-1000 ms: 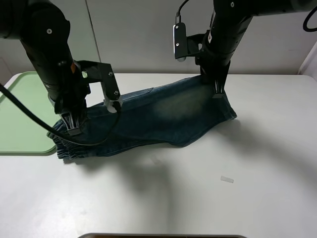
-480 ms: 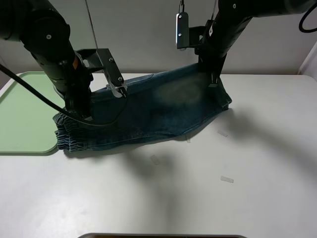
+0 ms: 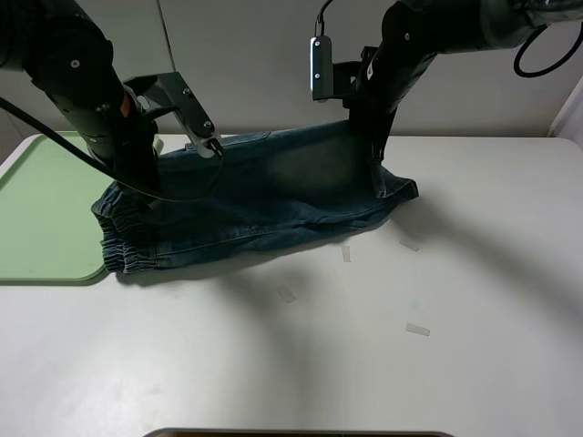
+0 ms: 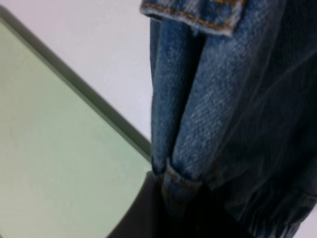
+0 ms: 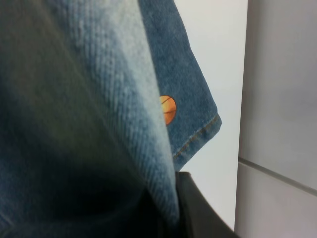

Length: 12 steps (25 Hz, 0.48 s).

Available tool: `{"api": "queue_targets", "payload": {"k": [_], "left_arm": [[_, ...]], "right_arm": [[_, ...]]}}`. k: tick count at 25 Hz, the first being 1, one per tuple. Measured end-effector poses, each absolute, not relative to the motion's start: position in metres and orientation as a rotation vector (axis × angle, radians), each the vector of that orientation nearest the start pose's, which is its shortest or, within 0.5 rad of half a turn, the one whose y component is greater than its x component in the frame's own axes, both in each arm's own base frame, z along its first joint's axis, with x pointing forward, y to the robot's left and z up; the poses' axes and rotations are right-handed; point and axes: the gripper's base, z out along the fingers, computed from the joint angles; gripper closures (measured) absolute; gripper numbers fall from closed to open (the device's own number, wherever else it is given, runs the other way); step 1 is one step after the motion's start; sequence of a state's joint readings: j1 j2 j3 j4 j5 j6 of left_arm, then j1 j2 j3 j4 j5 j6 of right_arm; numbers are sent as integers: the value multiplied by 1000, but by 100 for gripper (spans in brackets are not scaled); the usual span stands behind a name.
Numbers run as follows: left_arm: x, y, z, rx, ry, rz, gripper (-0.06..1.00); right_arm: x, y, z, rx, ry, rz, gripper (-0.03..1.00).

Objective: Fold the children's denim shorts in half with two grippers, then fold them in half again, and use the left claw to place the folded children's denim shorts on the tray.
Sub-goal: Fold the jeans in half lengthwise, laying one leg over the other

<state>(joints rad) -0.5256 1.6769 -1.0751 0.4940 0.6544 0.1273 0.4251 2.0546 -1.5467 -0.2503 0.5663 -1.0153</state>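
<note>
children's denim shorts hang in a wide sag between both claws; long axis runs straight away from the tray across the white table; gathered elastic waistband is the end nearest the tray, at its rounded corner, touching or just over the rim, can't tell which; leg hem is the end far from the tray

back edge is raised, front edge rests on the table

left gripper is clamped on the shorts at the tray end; left wrist view shows denim pinched in folds at the black jaw, tray just beside

right gripper is clamped on the hem end, well apart from the tray; right wrist view shows the cloth draped over the jaw, orange round patch near the stitched hem

denim: faded blue, coarse twill weave, pale bleached patch mid-panel, orange topstitching; tray: flat smooth pale-green plastic, low rim, rounded corner

small pale scraps lie on the table in front of the shorts
</note>
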Motion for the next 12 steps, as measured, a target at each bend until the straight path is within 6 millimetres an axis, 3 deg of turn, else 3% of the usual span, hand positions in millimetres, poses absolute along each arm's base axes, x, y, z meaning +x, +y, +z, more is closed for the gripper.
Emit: {"api": "queue_targets", "payload": {"k": [12], "left_arm": [[307,-142,216,1244,2345,394,89]], "right_arm": [[421,178,198,-1862,1778,-478,99]]}}
